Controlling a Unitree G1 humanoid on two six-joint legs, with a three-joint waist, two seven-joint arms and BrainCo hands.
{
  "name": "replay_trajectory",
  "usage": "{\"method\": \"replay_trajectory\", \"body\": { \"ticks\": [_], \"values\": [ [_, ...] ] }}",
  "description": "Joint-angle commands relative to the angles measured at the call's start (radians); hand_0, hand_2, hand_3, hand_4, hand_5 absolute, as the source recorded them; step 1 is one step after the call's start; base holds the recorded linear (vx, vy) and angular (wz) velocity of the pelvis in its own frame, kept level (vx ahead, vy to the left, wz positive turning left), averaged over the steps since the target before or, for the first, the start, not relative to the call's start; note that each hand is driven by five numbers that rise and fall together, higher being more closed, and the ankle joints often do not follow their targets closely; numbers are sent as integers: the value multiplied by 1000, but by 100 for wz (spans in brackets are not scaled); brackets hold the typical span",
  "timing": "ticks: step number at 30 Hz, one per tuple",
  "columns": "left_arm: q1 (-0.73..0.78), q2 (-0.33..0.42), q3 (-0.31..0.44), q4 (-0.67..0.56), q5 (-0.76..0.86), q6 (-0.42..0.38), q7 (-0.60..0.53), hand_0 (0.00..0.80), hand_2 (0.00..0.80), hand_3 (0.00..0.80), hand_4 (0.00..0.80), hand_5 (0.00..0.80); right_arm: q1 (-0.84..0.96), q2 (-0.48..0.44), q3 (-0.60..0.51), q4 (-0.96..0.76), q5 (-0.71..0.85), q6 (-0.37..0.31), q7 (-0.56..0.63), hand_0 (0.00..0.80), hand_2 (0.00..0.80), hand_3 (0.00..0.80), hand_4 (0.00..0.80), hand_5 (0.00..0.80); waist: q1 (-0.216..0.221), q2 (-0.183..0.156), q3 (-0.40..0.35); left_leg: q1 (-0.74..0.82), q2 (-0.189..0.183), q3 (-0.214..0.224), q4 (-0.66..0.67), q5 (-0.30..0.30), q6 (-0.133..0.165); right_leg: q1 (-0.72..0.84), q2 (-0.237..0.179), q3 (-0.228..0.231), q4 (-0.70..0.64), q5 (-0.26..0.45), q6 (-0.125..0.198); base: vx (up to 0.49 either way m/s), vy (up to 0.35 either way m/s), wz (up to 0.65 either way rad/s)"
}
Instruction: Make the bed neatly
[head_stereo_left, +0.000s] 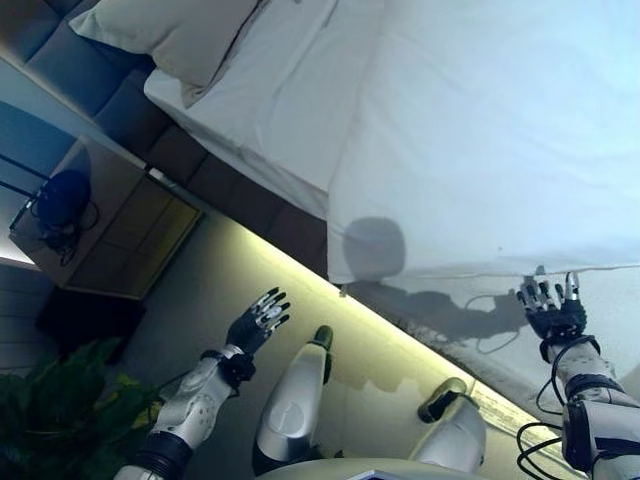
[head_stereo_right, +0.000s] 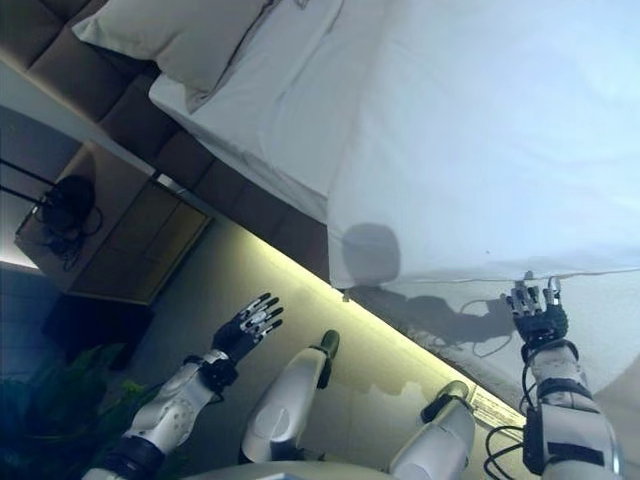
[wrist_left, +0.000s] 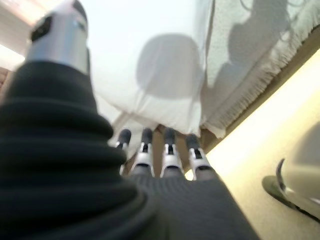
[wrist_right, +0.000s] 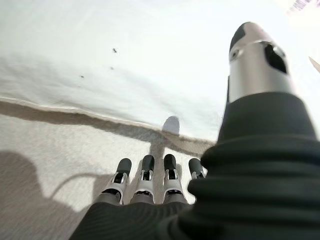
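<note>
The duvet (head_stereo_left: 480, 130) lies mostly smooth over the bed, its edge hanging down the side; the pillow (head_stereo_left: 170, 35) sits beyond it at the head. Little seems left. Right hand (head_stereo_left: 552, 310) open at that edge, left hand (head_stereo_left: 258, 322) open, well away from it

The duvet (head_stereo_left: 500, 140) is smooth, matt white cloth with a stitched hem, and under it the mattress side (wrist_right: 60, 150) looks like a rougher, nubbly woven fabric with a fringed edge. The pillow (head_stereo_left: 170, 35) is soft matt cloth, the headboard (head_stereo_left: 70, 70) padded dark upholstery in panels. The floor (head_stereo_left: 240, 290) is smooth with a dull sheen, the nightstand (head_stereo_left: 120, 220) wood-like and matt.
</note>
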Motion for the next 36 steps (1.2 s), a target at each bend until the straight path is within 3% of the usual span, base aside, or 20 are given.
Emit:
{"method": "replay_trajectory", "body": {
  "ticks": [1, 11, 19, 26, 32, 36],
  "values": [
    [-21, 9, -1, -21, -45, -77, 3, 0, 0, 0, 0, 0, -46, -73, -16, -1, 47, 5, 13, 0, 0, 0, 0, 0, 1, 44, 6, -51, 71, -37, -66, 84, -25, -56, -17, 93, -100, 196, 103, -44, 62, -1],
    [-31, 3, -13, -41, -86, -124, -5, 0, 0, 0, 0, 0, -103, -130, -9, -11, 122, 28, 11, 0, 0, 0, 0, 0, -10, 64, 29, -126, 63, -33, -55, 97, -30, -137, -5, 124, -86, 201, 105, -25, 50, 0],
    [-27, -8, -3, -34, -83, -134, 1, 0, 0, 0, 0, 0, -66, -111, -22, 0, 136, 38, 20, 0, 0, 0, 0, 0, -9, 60, 39, -127, 62, -38, -56, 101, -32, -132, -7, 111, -93, 213, 105, 0, 0, 0],
    [-38, -12, -10, -33, -108, -142, 9, 0, 0, 0, 0, 0, -143, -167, -17, -19, 57, 35, 37, 0, 0, 0, 0, 0, -14, 83, 42, -157, 43, -24, -12, 77, -28, -156, -14, 119, -39, 179, 101, -4, 55, -1],
    [-14, -2, -4, -9, -111, -159, -15, 0, 0, 0, 0, 0, -158, -207, 7, -32, 39, 91, 64, 0, 0, 0, 0, 0, -14, 75, 32, -220, 7, 7, 226, -79, -7, -198, -26, 181, 186, 78, 76, 56, 67, -3],
    [7, -5, -9, -13, -118, -164, -3, 0, 0, 0, 0, 0, -150, -218, -4, -31, 31, 116, 51, 0, 0, 0, 0, 0, -10, 81, 25, -258, -19, 1, 298, -111, 7, -233, -26, 214, 263, 51, 62, 108, 40, -5]
  ]
}}
